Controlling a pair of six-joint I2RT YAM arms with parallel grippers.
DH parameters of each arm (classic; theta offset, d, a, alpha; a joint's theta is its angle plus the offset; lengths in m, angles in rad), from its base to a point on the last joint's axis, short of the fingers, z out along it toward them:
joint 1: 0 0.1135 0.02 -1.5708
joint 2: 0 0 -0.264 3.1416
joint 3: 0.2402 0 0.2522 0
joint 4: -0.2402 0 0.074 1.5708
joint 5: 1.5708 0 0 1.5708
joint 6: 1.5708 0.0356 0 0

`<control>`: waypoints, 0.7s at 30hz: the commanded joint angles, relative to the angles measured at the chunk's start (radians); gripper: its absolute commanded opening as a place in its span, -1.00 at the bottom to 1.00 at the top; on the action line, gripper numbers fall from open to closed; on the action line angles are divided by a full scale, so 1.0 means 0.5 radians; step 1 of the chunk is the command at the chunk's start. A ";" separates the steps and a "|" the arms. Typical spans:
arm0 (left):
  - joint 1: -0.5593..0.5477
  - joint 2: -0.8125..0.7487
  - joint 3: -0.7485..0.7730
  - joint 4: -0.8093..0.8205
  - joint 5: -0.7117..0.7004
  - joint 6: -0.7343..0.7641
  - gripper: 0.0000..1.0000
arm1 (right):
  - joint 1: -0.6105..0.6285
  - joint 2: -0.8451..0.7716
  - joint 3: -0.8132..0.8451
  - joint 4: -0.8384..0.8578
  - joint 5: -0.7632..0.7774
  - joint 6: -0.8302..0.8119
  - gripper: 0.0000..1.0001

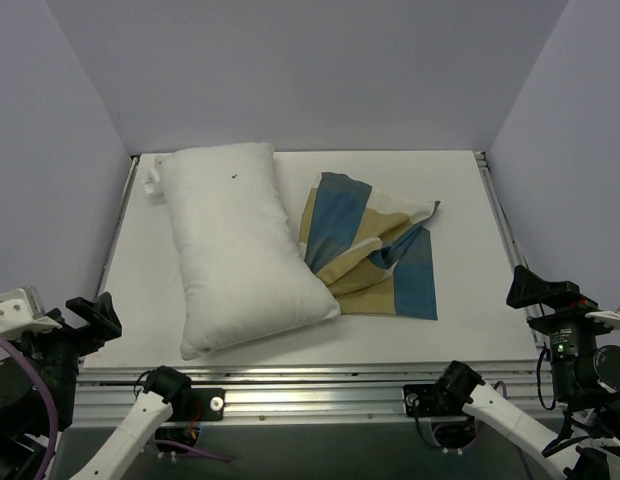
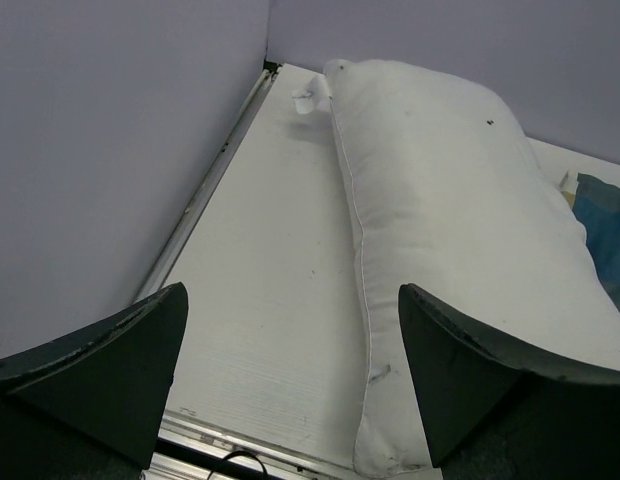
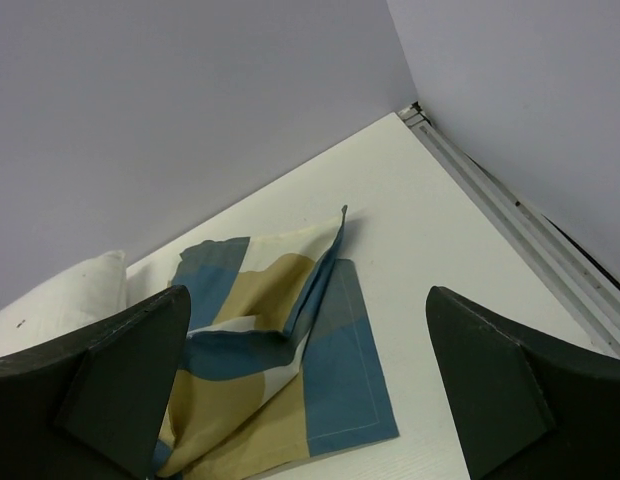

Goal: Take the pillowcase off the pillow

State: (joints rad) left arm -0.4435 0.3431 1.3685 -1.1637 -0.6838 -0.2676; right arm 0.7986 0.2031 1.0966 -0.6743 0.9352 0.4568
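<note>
White pillow beside crumpled pillowcase on table, left gripper and right gripper both apart, empty

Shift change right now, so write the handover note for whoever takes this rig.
Left gripper: open, empty, above the table's near left corner, beside the pillow.
Right gripper: open, empty, at the near right, facing the pillowcase.
Pillow: bare, lying on the left half of the table.
Pillowcase: crumpled flat to the pillow's right, its left edge against the pillow.
Done: the pillow is fully out of the case.
Left: apparently nothing; both arms are clear of the things.
</note>
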 commanded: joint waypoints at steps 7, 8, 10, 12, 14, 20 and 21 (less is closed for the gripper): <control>0.006 0.041 -0.068 0.109 -0.169 -0.020 0.88 | 0.062 0.152 -0.018 0.045 0.133 0.025 0.99; 0.006 0.044 -0.071 0.115 -0.182 -0.017 0.88 | 0.059 0.167 -0.018 0.054 0.139 0.013 0.99; 0.006 0.047 -0.080 0.134 -0.197 -0.002 0.87 | 0.062 0.207 -0.027 0.100 0.139 -0.008 1.00; 0.006 0.065 -0.083 0.143 -0.212 0.004 0.88 | 0.066 0.235 -0.030 0.133 0.139 -0.045 0.99; 0.006 0.084 -0.086 0.149 -0.222 0.004 0.88 | 0.063 0.250 -0.036 0.186 0.139 -0.073 0.99; 0.006 0.102 -0.151 0.207 -0.222 -0.023 0.88 | 0.069 0.327 -0.033 0.247 0.127 -0.119 0.98; 0.006 0.108 -0.169 0.217 -0.213 -0.026 0.88 | 0.069 0.342 -0.033 0.256 0.118 -0.122 0.98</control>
State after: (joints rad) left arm -0.4435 0.3702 1.2999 -1.1217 -0.7761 -0.2771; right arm 0.8223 0.3355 1.0801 -0.6048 0.9615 0.4171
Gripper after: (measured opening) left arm 0.938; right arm 0.992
